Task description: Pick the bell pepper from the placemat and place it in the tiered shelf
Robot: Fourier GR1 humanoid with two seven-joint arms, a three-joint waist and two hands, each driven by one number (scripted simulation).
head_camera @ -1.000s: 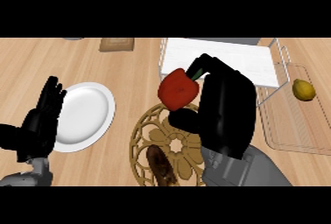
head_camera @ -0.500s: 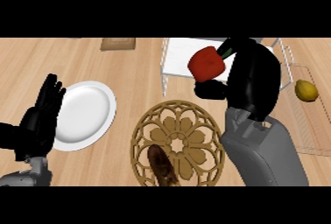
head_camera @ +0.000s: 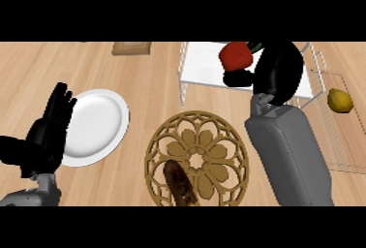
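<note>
Right hand (head_camera: 275, 72), fingers curled round the pepper (head_camera: 236, 55), has carried it off the placemat (head_camera: 196, 157) to above the shelf (head_camera: 207, 68), release pending; left hand (head_camera: 46, 131) rests open by the plate (head_camera: 97, 123).

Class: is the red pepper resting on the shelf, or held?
Held: the right hand curls round the pepper over the shelf.

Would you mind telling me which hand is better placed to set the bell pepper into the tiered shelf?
The right hand: it already holds the bell pepper above the tiered shelf. The left hand rests open by the plate, far from it.
</note>
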